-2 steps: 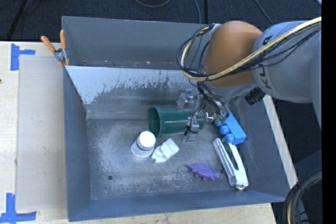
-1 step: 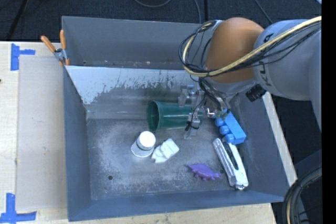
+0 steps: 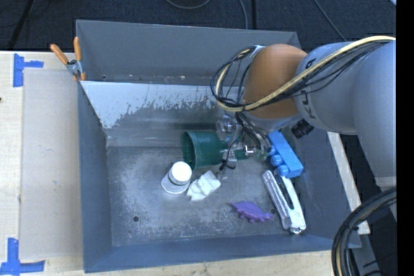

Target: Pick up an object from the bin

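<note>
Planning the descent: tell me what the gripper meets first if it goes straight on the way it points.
Most likely the dark green cup lying on its side mid-bin: the gripper points down at that cup's right end. Depth is unclear, so it may slip past it.

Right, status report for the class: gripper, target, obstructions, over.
Gripper down at dark green cup, tipped on its side mid-bin. No lift yet. White crumpled wad and white-capped jar just in front; blue block right of it.
</note>
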You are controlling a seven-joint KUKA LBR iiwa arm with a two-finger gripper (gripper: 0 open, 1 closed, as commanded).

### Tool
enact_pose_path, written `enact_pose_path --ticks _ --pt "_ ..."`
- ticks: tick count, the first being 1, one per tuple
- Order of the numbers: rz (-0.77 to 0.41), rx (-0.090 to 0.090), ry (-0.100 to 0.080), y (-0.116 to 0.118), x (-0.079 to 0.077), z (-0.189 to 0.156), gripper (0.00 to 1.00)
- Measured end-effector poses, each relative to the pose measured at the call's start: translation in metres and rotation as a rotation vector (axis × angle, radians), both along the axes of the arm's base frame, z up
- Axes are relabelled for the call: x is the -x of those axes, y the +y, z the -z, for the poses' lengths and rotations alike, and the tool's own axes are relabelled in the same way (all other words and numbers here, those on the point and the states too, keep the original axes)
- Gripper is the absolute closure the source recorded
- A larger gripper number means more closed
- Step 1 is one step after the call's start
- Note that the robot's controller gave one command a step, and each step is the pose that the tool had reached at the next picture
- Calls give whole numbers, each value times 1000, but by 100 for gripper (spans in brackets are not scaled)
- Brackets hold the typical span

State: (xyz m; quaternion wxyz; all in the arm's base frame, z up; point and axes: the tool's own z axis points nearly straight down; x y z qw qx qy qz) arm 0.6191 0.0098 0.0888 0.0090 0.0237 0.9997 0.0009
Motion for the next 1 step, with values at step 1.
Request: enact_pose_path --ticks 1 --pt "-2 1 20 1 7 -18 100"
